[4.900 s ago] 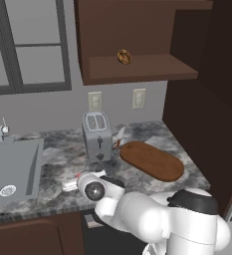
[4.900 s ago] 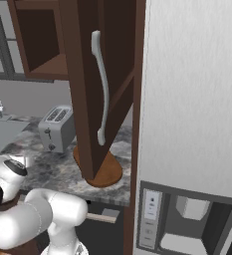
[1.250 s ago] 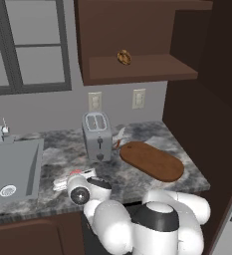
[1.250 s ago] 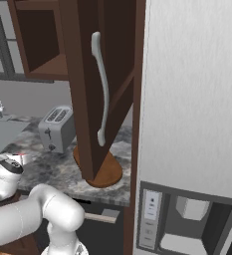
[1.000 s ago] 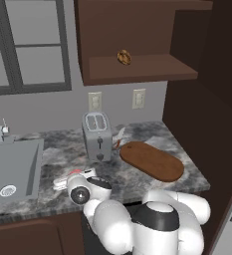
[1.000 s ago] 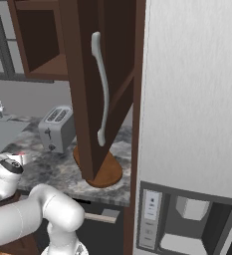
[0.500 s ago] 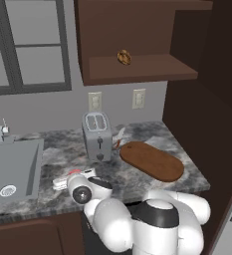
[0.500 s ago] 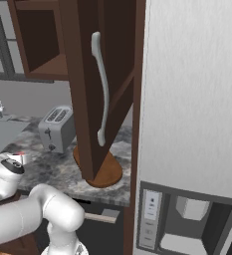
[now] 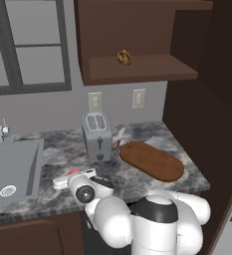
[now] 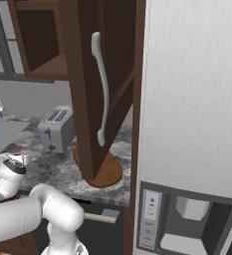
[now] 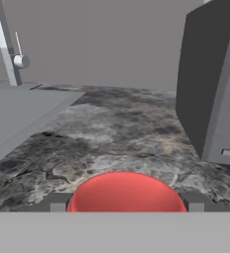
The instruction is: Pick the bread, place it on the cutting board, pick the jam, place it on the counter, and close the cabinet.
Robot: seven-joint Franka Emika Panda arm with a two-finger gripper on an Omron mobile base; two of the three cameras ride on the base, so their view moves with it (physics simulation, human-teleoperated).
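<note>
Marbled stone counter (image 9: 152, 137), wooden cutting board (image 9: 151, 161)

left base cam sits behind the arm, looking forward and down at the counter (image 9: 137, 187), toaster (image 9: 97, 135) and cutting board (image 9: 151, 161). right base cam covers the same toaster and board from the other side. hand cam is low, skimming the counter toward the sink (image 11: 22, 111)

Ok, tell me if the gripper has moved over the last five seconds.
Yes. The gripper, shut on the jam, has swung left along the counter, away from the toaster toward the sink.
</note>
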